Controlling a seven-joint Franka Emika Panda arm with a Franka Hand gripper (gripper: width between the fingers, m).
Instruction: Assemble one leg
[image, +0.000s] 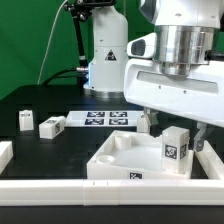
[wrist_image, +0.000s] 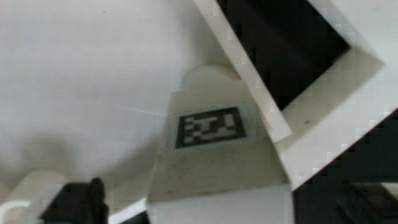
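Note:
A leg, a small white block with a square marker tag, stands upright over the near corner of the large white square piece at the exterior view's right. My gripper comes down on it from above and is open around it. I cannot tell if the leg touches the piece. In the wrist view the leg runs out from between my dark fingers, tag facing the camera, over the white square piece and its rim. Two more legs lie on the table at the exterior view's left.
The marker board lies flat behind the square piece. One of my gripper's fingers shows by its end. A white border wall runs along the near table edge. The robot base stands at the back.

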